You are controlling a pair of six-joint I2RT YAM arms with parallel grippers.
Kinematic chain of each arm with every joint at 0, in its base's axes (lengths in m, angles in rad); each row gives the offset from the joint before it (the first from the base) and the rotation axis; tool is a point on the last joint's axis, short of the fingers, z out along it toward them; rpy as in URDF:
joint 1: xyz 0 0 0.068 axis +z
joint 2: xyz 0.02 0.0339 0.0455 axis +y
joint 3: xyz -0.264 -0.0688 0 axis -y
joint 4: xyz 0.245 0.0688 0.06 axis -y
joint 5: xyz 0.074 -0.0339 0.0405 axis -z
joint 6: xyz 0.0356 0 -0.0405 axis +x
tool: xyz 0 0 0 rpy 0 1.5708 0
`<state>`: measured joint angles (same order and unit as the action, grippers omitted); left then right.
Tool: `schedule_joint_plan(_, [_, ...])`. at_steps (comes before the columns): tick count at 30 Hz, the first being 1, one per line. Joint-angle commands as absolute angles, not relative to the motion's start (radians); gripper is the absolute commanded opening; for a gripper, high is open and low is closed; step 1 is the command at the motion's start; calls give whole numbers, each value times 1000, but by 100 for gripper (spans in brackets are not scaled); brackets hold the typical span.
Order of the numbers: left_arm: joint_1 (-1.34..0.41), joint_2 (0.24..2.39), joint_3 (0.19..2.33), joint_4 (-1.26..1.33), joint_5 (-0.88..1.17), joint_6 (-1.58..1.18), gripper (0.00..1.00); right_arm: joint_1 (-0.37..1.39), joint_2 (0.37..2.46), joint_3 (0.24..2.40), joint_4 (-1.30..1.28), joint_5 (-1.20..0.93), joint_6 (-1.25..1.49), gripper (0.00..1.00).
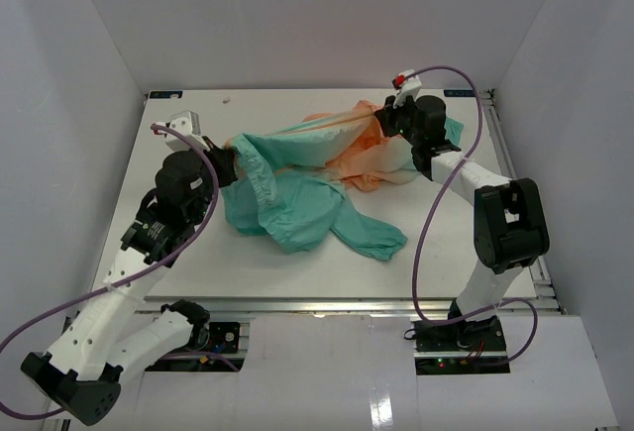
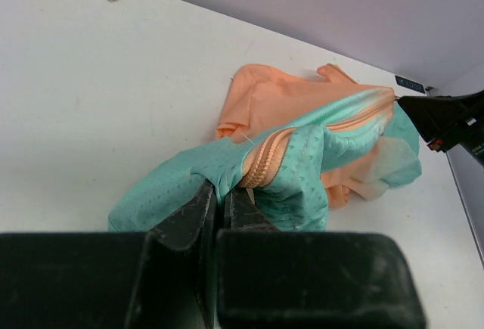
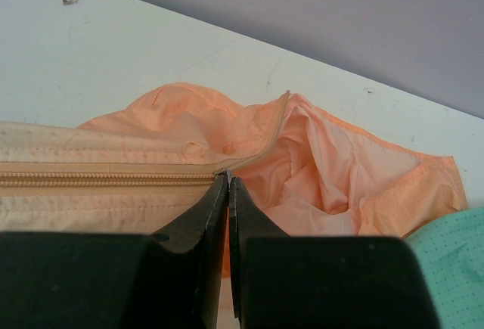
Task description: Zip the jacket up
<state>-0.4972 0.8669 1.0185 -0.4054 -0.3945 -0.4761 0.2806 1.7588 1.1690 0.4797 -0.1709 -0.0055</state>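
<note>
While the jacket (image 1: 317, 178) lies crumpled mid-frame on the worktop (image 1: 198, 253), we see the left hand (image 1: 226, 165) clenched on its teal end and the right hand (image 1: 384, 119) clenched on its peach end, upper right.

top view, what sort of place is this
Probably a lab robot test cell: plain white walls box in a white table, left arm and right arm mounted at its near edge, a jacket lies on it.
</note>
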Motion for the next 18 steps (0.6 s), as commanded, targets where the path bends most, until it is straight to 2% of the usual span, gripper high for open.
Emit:
schedule_joint_plan(1, [-474, 842, 1091, -456, -454, -438, 0, 251, 1718, 1204, 499, -165, 33, 8])
schedule_joint_plan(18, [-471, 805, 1203, -552, -553, -367, 0, 213, 1773, 1200, 465, -124, 67, 8])
